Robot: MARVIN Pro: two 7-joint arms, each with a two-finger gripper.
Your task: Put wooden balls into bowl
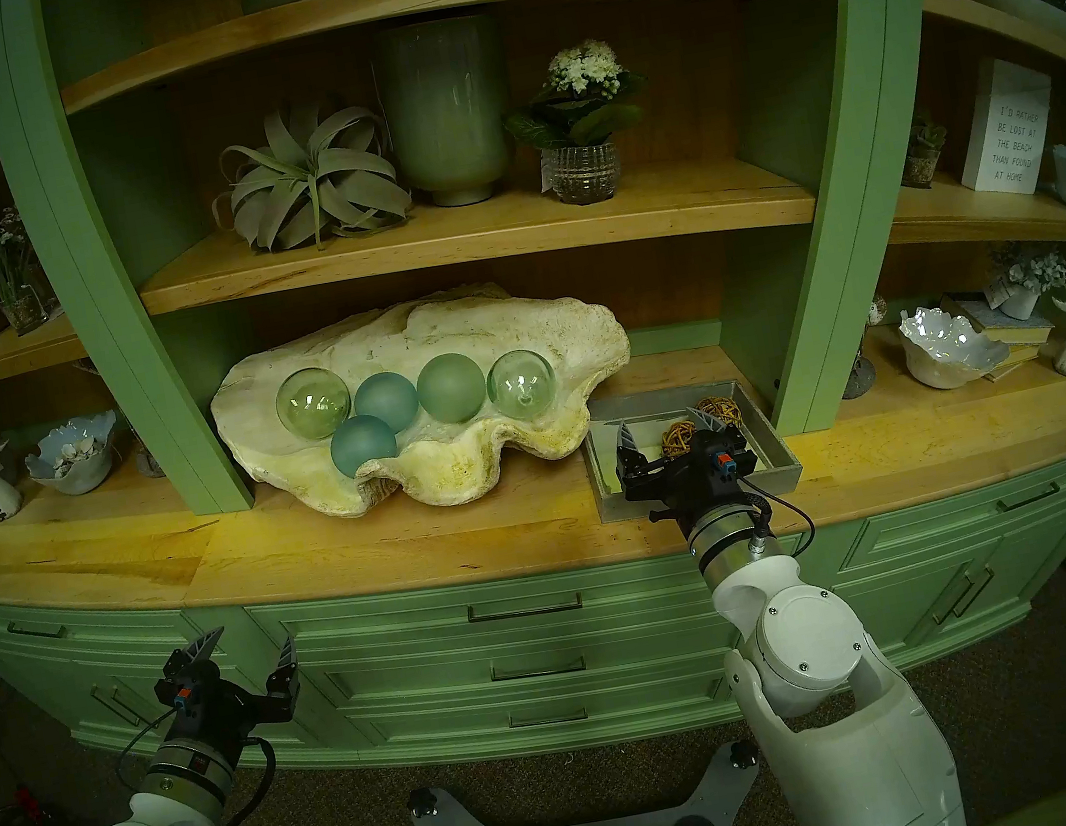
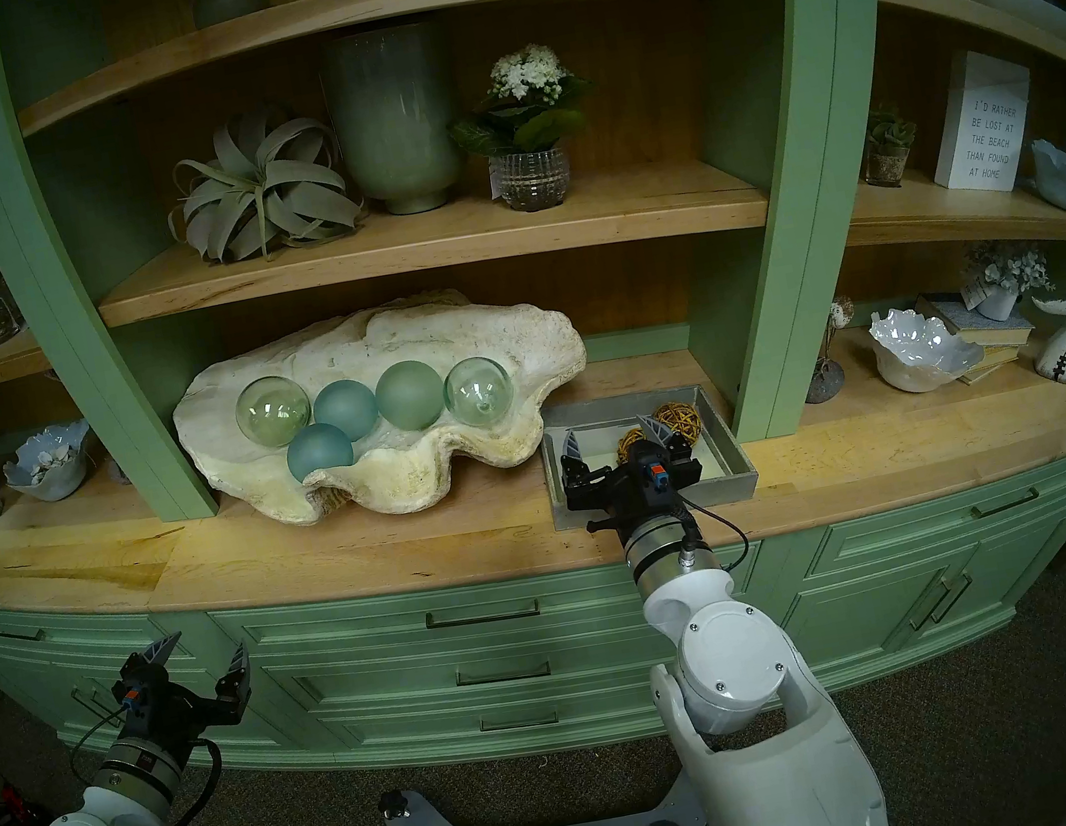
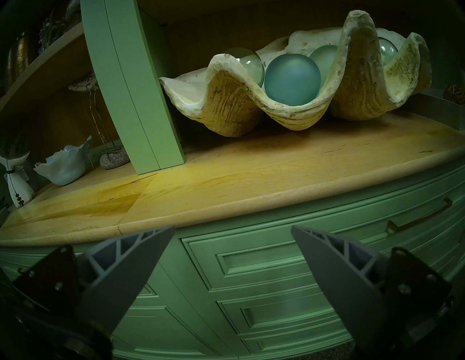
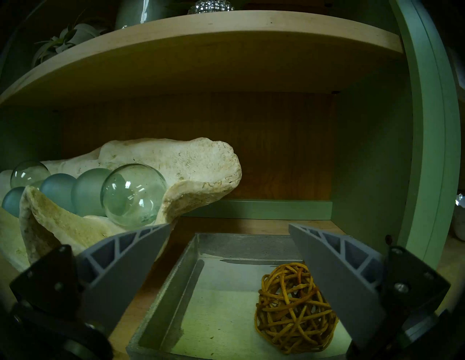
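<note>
Two brown woven rattan balls lie in a shallow grey tray (image 1: 601,460) right of the big cream clam shell bowl (image 1: 502,329). The near ball (image 1: 676,438) shows close in the right wrist view (image 4: 289,314); the far ball (image 1: 720,407) is partly behind my fingers. My right gripper (image 1: 665,427) is open and empty over the tray, its jaws on either side of the near ball, which sits by the right finger (image 4: 337,271). My left gripper (image 1: 250,649) is open and empty, low in front of the green drawers. The bowl (image 3: 226,105) holds several glass spheres (image 1: 386,401).
The tray sits close to a green cabinet post (image 1: 833,211) on its right and the shell's rim on its left. A wooden shelf (image 4: 201,50) hangs low overhead. White ruffled dishes (image 1: 948,350) and whale-tail figures stand in the side bays.
</note>
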